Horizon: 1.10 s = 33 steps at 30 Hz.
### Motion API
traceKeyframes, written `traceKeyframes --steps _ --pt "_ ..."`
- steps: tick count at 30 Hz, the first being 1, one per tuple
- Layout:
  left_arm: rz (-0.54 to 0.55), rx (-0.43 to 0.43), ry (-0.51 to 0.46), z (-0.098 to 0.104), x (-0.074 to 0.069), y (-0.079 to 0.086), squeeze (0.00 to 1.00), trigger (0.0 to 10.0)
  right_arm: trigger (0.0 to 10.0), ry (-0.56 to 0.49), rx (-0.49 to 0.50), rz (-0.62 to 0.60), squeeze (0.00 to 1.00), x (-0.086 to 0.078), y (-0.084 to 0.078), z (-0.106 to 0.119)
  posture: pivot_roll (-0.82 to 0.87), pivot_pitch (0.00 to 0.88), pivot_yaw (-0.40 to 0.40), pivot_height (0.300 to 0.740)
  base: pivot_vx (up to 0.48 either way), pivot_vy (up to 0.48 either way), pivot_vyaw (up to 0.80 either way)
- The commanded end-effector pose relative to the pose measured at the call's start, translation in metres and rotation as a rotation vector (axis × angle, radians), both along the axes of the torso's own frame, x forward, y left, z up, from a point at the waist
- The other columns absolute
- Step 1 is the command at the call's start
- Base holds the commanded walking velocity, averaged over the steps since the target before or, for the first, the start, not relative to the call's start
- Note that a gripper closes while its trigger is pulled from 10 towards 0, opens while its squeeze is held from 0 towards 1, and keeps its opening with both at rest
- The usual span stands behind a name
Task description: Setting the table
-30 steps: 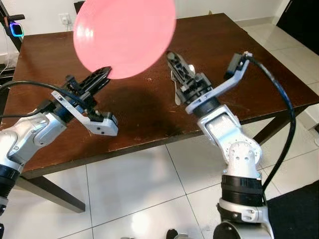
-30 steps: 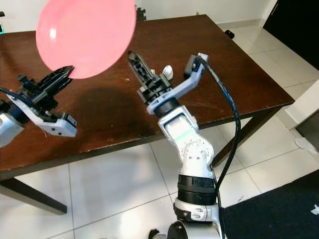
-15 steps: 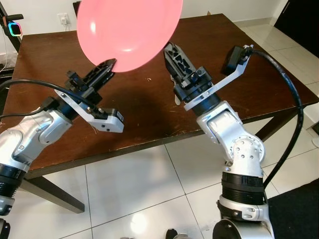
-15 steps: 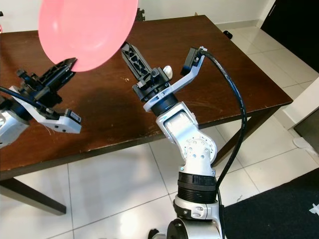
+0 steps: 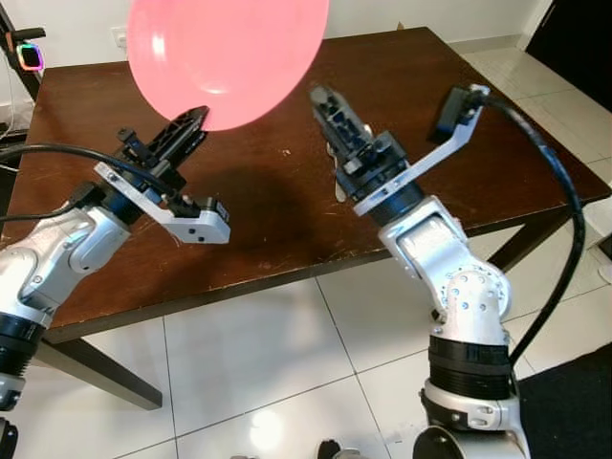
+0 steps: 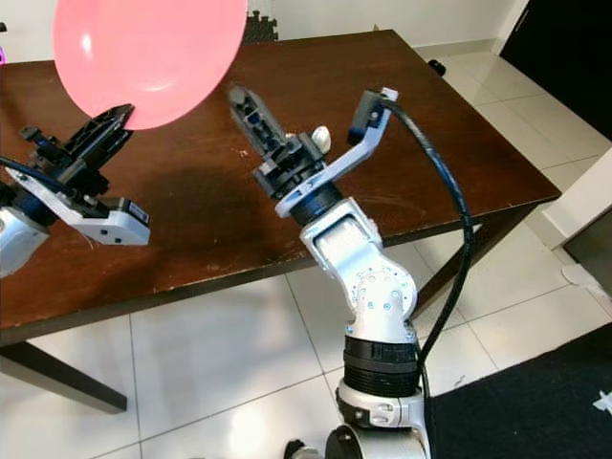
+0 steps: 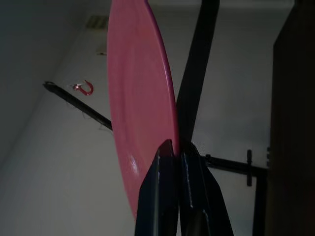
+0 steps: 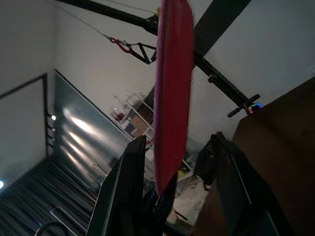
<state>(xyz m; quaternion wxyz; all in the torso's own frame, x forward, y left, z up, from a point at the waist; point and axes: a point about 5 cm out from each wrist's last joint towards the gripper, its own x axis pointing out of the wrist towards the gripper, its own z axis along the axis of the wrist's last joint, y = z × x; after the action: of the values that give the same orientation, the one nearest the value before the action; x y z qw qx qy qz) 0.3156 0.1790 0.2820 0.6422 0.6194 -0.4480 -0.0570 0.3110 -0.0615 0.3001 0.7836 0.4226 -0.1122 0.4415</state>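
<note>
left claw [image 5: 196,120] pinching pink plate [image 5: 225,53], unlabelled

Dark brown wooden tabletop [image 5: 459,124], rectangular, glossy, on dark legs; stands on a floor [image 5: 268,363] of pale, glossy tiles with grey grout. Two white utensils [image 6: 321,139], one probably a spoon, lie on the wood near the middle, partly hidden. Dark mat [image 6: 535,402] lies on the tiles near the right.
</note>
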Motion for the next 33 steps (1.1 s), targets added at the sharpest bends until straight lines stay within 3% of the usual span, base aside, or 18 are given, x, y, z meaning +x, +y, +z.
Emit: traceKeyframes --steps 1,8,15,16,18,19,33 --pt "-0.042 0.018 0.024 -0.007 -0.004 -0.010 0.00 10.0 10.0 -0.006 -0.015 -0.021 0.00 0.001 0.002 0.001 0.09 0.145 0.027 0.740 0.000 0.000 0.00" --pt "-0.080 0.022 0.050 -0.016 -0.006 -0.018 0.00 10.0 10.0 -0.005 -0.018 -0.042 0.00 0.004 0.002 0.000 0.09 0.145 0.027 0.740 0.000 0.000 0.00" --pt "-0.167 0.027 0.071 -0.025 -0.019 -0.033 0.00 10.0 10.0 0.064 -0.043 -0.128 0.00 0.016 0.000 -0.008 0.09 0.143 0.029 0.740 0.000 0.000 0.00" --pt "-0.174 0.028 0.073 -0.026 -0.021 -0.034 0.00 10.0 8.4 0.086 -0.046 -0.145 0.00 0.019 -0.001 -0.011 0.09 0.143 0.029 0.740 0.000 0.000 0.00" --pt "-0.175 0.030 0.075 -0.027 -0.022 -0.035 0.00 10.0 8.4 0.101 -0.051 -0.160 0.00 0.021 -0.002 -0.013 0.09 0.142 0.028 0.740 0.000 0.000 0.00" --pt "-0.173 0.029 0.074 -0.027 -0.022 -0.034 0.00 10.0 0.0 0.112 -0.052 -0.176 0.00 0.023 -0.003 -0.014 0.09 0.140 0.027 0.740 0.000 0.000 0.00" --pt "-0.128 0.022 0.065 -0.027 -0.018 -0.031 0.00 10.0 0.0 0.115 -0.012 -0.200 0.00 0.025 -0.006 -0.014 0.09 0.132 0.024 0.740 0.000 0.000 0.00"
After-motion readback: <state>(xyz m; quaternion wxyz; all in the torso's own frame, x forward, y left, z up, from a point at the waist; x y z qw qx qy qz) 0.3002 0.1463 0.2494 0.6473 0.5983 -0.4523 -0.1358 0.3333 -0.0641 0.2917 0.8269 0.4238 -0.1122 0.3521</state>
